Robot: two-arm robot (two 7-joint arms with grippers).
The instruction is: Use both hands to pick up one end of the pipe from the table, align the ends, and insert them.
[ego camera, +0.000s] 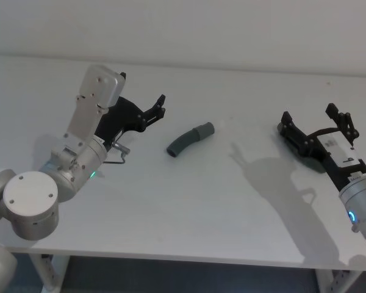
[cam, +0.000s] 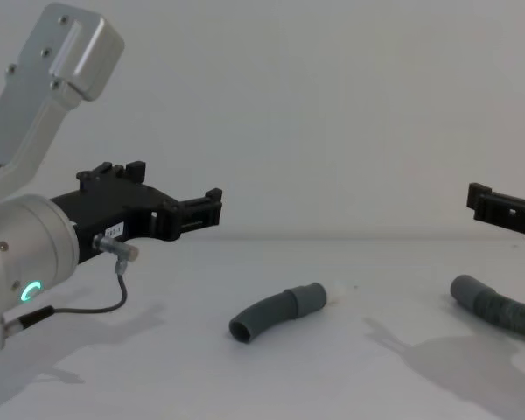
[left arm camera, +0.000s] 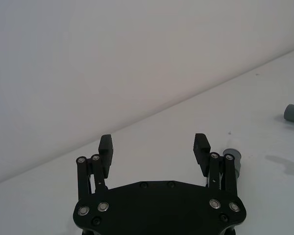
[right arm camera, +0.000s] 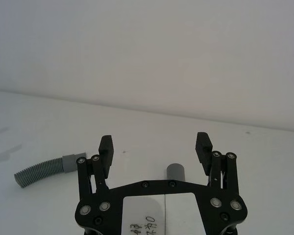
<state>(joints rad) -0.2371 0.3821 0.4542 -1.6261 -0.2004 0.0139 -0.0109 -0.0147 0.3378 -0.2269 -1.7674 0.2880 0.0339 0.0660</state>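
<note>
The short curved grey pipe piece (ego camera: 189,139) lies on the white table (ego camera: 189,207) near the middle, its smooth cuff (cam: 306,299) and white tip pointing right. The longer ribbed piece (cam: 500,313) lies at the right, its plain cuff (right arm camera: 176,172) just below and ahead of my right gripper (ego camera: 314,117). That gripper hovers open above it. My left gripper (ego camera: 160,105) is open too, raised above the table to the left of the short piece (right arm camera: 41,169), holding nothing. In the left wrist view its fingers (left arm camera: 106,147) stand wide apart.
A thin black cable (cam: 105,306) loops under the left wrist. The table's front edge (ego camera: 171,257) runs close to the robot, and a plain wall stands behind the table.
</note>
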